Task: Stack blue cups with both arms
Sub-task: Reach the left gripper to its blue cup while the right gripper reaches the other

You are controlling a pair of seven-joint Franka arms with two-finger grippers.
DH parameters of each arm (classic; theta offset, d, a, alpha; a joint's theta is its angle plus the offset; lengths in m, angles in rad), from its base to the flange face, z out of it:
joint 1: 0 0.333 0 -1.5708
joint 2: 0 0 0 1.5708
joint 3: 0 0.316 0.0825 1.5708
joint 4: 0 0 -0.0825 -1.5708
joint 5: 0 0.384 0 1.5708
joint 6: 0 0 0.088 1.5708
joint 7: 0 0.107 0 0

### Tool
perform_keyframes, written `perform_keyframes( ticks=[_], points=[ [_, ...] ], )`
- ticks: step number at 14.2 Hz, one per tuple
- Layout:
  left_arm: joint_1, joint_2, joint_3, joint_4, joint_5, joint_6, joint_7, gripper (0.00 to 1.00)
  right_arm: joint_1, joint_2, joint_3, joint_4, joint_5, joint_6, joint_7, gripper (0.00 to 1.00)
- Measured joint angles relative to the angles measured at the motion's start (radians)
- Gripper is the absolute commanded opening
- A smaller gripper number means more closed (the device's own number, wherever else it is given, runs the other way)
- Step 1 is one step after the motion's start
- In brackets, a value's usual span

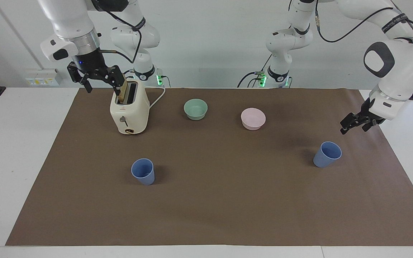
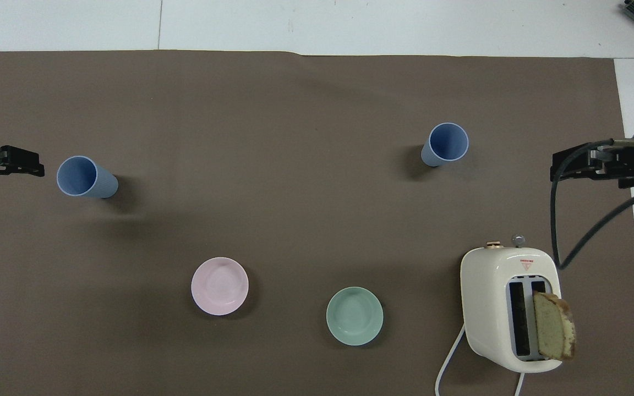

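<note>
The left gripper (image 1: 352, 124) is cut off at the overhead view's edge; its finger spread is unreadable. The right gripper (image 1: 97, 77) hangs spread over a brown mat (image 1: 221, 208).

Facing view: high, across the table, looking toward the robots. Overhead view: steeply downward (half a turn apart). Both share the brown mat (image 1: 206, 200) (image 2: 295, 220).

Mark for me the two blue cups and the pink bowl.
blue cup near the left arm's end (image 1: 332, 151), facing view, inner wall.
blue cup near the toaster (image 1: 142, 168), facing view, inside.
pink bowl (image 2: 220, 286), overhead view, inside bottom.
</note>
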State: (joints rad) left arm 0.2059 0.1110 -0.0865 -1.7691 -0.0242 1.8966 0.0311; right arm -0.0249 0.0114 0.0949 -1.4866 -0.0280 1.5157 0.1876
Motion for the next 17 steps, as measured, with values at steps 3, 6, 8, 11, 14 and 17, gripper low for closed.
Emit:
perform_keyframes(
  ticks=[3,6,8,11,14,17],
  points=[
    [0.001,0.021,0.0,-0.007,0.0,0.035,-0.002,1.0,0.0,0.001,0.0,0.0,0.0,0.0,0.0,1.0],
    [0.001,0.091,0.0,-0.014,0.0,0.113,-0.013,1.0,0.0,0.002,0.0,0.001,-0.008,0.001,0.0,1.0],
    [0.002,0.13,0.0,-0.014,0.0,0.143,-0.015,1.0,0.001,0.003,0.002,0.002,-0.02,0.001,0.0,1.0],
    [0.002,0.157,-0.001,-0.016,0.0,0.157,-0.022,1.0,0.002,0.012,0.004,0.003,-0.025,0.002,0.0,1.0],
    [0.001,0.169,-0.01,-0.052,0.0,0.18,-0.065,1.0,0.003,0.032,0.006,0.005,-0.026,0.031,0.0,1.0],
    [0.001,0.169,-0.012,-0.08,0.0,0.204,-0.082,0.4,0.007,0.072,0.013,0.006,-0.026,0.083,0.0,1.0]
  ],
)
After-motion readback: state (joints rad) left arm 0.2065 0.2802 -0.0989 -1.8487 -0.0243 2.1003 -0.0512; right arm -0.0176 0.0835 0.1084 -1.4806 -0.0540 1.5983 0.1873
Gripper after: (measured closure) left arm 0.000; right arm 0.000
